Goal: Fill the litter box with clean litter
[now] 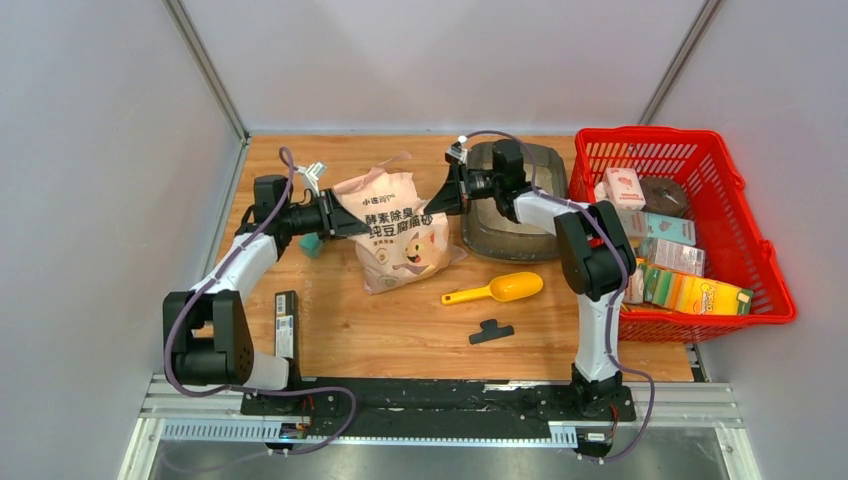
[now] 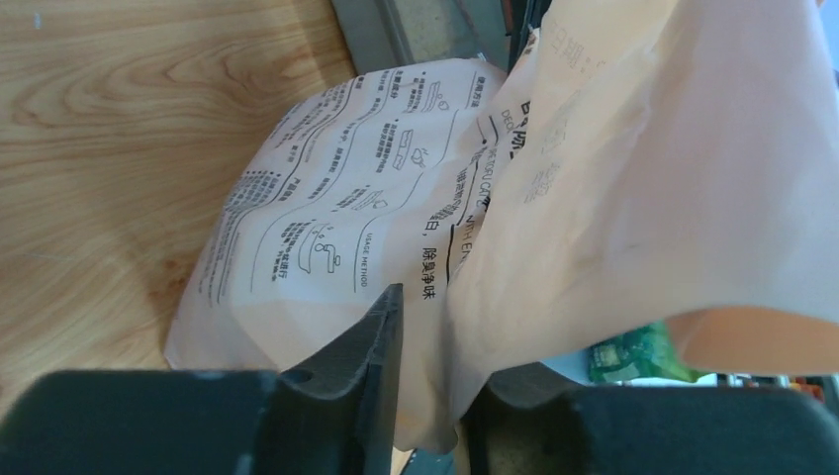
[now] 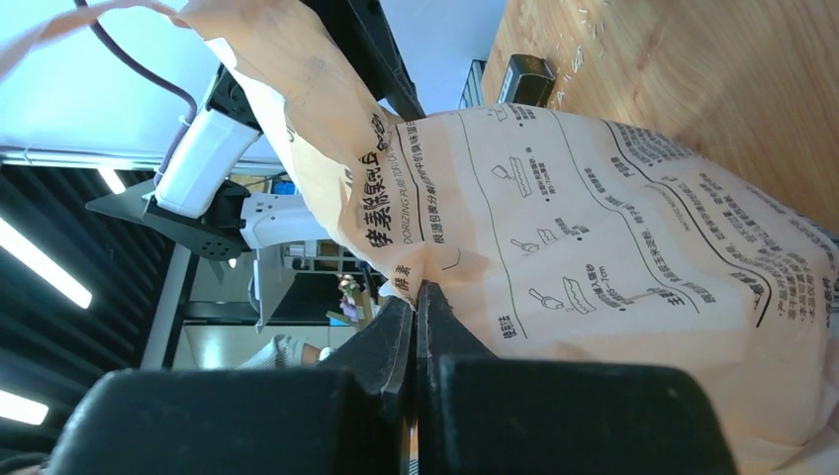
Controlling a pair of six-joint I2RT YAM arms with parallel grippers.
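Observation:
The pink-white printed bag lies on the wooden table between both arms, and the clean litter itself is hidden from view. The dark grey litter box stands just right of the bag, partly under my right arm. At the bag's left edge my left gripper has its jaws nearly shut, with the edge of the bag pinched between the fingers. My right gripper is shut on a fold at the bag's upper right edge, where the bag fills the view.
A red mesh basket of packaged goods stands at the right. A yellow scoop and a small black part lie in front of the bag. A black device rests near the left arm's base.

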